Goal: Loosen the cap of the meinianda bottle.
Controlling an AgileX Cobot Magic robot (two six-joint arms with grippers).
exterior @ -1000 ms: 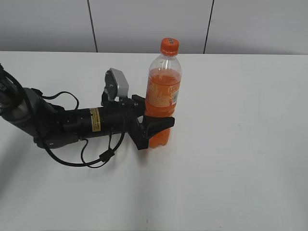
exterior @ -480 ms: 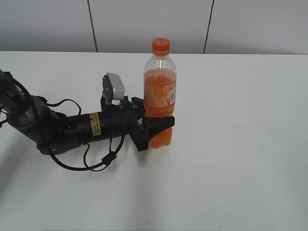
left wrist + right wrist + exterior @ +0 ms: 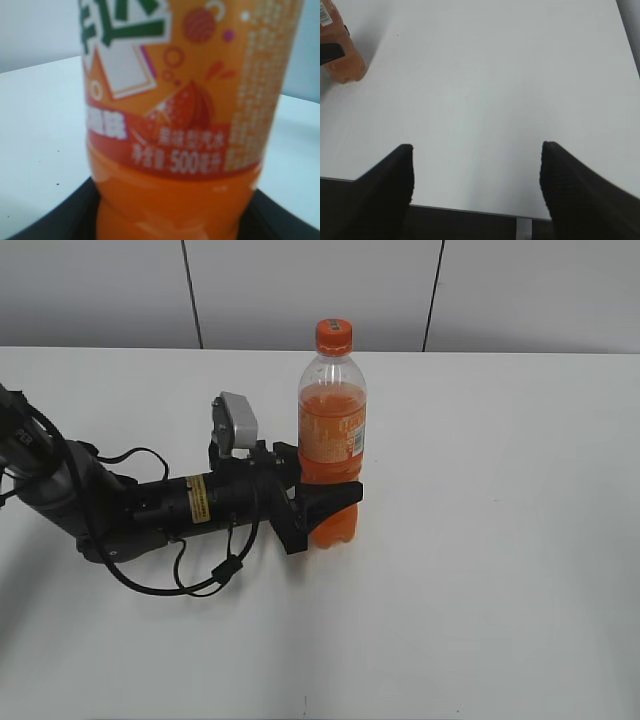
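The meinianda bottle (image 3: 333,435) stands upright on the white table, full of orange liquid, with its orange cap (image 3: 334,336) on top. My left gripper (image 3: 325,502) is shut on the bottle's lower body, below the label. In the left wrist view the bottle's label (image 3: 175,85) fills the frame between the black jaws (image 3: 172,220). My right gripper (image 3: 477,175) is open and empty over the table's near edge; it does not show in the exterior view. The bottle's base (image 3: 342,62) shows at the far left of the right wrist view.
The white table (image 3: 500,540) stretches wide to the right of the bottle. The left arm with its cables (image 3: 150,510) lies low across the table's left side. A grey panelled wall (image 3: 320,290) runs behind the table.
A second ago the bottle leaned to the right in my left gripper; now it stands upright. Only my right gripper has moved in the last half second.
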